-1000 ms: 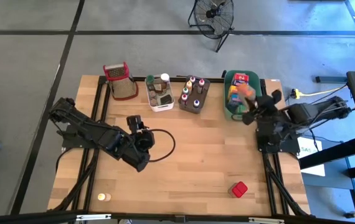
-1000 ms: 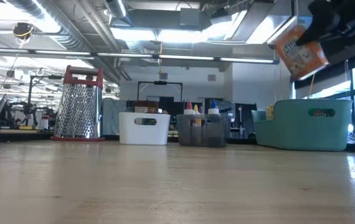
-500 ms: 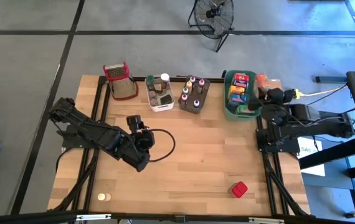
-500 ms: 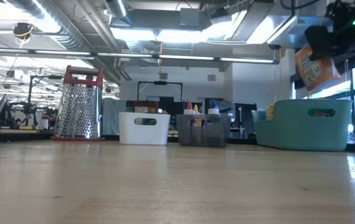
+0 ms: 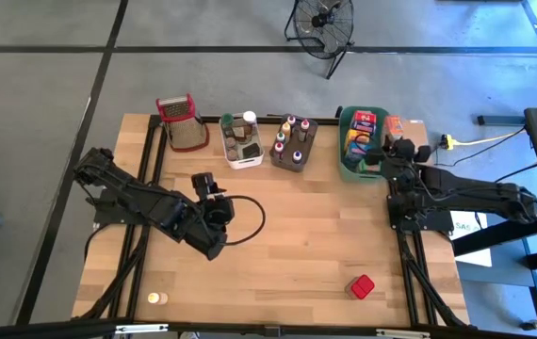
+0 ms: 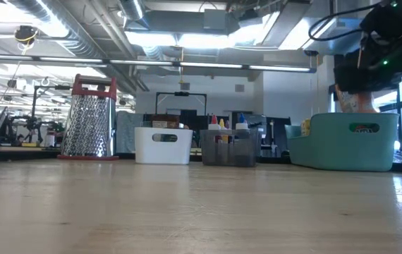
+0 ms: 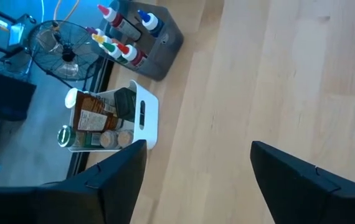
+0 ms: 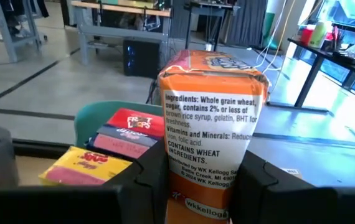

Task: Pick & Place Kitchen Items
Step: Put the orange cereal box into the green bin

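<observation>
My right gripper [image 8: 205,186] [image 5: 396,141] is shut on an orange cereal box [image 8: 210,124] over the right side of the green tub [image 5: 344,162]. In the low view the box [image 6: 349,102] shows below the dark gripper, behind the tub's near wall. The tub holds a red box [image 8: 124,127] and a yellow box [image 8: 87,165]. A red box [image 5: 361,286] lies near the table's near edge, and a small jar [image 5: 158,298] stands at the near left. My left gripper [image 7: 196,174] [image 5: 204,182] is open over the table's middle left and touches nothing. My right gripper pinches the orange box between its two fingers [image 8: 146,180], one on each side, with the ingredients panel facing the wrist. The fingers come roughly level from the table's right side. The box stands upright; whether its bottom touches anything in the tub is hidden.
Along the far edge stand a red-topped metal grater [image 5: 182,122], a white tub [image 5: 242,143] of jars and a grey tub [image 5: 293,143] of small bottles with coloured caps. Bare wood lies between the arms. A cable loops beside the left gripper [image 5: 250,221].
My right gripper has carried the orange box from above the green tub toward the table's far right corner and then back and down over the tub's right side. The box, tilted at first, now stands upright and sits lower, half hidden behind the tub's near wall in the low view.
</observation>
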Controlling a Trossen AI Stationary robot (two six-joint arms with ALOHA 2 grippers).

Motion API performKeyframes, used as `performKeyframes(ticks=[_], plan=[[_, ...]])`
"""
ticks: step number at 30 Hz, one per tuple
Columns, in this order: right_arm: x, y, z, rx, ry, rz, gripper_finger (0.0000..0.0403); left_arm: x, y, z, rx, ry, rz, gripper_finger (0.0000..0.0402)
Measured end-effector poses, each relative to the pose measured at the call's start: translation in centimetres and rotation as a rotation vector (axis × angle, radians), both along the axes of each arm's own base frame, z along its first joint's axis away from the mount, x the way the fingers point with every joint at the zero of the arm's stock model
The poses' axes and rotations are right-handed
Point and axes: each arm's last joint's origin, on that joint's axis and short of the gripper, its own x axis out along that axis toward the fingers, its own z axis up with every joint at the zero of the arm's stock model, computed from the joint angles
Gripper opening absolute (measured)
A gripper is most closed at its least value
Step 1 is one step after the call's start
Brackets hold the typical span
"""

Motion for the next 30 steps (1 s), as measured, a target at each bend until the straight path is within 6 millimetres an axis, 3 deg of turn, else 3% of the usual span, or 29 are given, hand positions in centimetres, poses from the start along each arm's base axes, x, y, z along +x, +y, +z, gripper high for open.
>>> performKeyframes(ticks=[10, 22, 30], plan=[[1.0, -0.5, -0.7, -0.039, -0.044, 0.042, 0.0121, 0.1, 0.1, -0.3, 0.001, -0.008, 0.018, 0.0283], [1.0, -1.2, -3.0, -0.014, -0.016, 0.029, 0.0123, 0.2, 0.7, -6.1, 0.06, 0.124, 0.03, 0.0283], [1.2, -1.4, -2.8, -0.007, -0.018, 0.062, 0.0188, 0.8, 1.1, -6.4, 0.027, 0.124, 0.019, 0.0283]])
